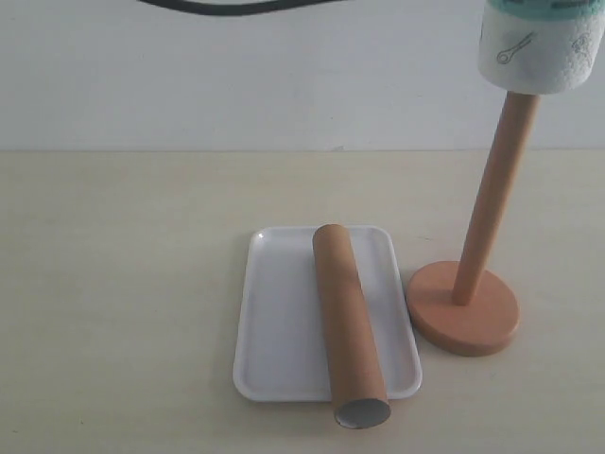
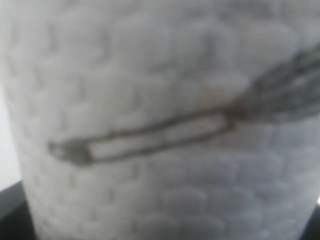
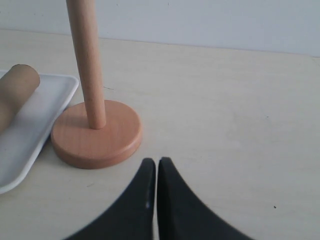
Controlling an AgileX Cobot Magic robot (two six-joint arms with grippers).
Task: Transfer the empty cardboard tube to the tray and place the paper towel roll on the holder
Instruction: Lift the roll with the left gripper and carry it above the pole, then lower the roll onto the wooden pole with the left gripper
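The empty cardboard tube [image 1: 348,322] lies lengthwise on the white tray [image 1: 279,322], its near open end jutting just over the front rim. The holder [image 1: 463,310] stands right of the tray. The paper towel roll [image 1: 539,47] hangs over the top of the pole, and the pole's tip is hidden inside it. In the left wrist view the roll [image 2: 160,120] fills the picture, sitting between the left gripper's dark fingers [image 2: 9,210]. My right gripper [image 3: 157,161] is shut and empty, low over the table beside the holder's base [image 3: 95,135].
A black cable [image 1: 236,8] hangs along the top edge of the exterior view. A white wall stands behind the pale table. Neither arm shows in the exterior view. The tray's corner [image 3: 35,120] and the tube's end [image 3: 17,87] show in the right wrist view.
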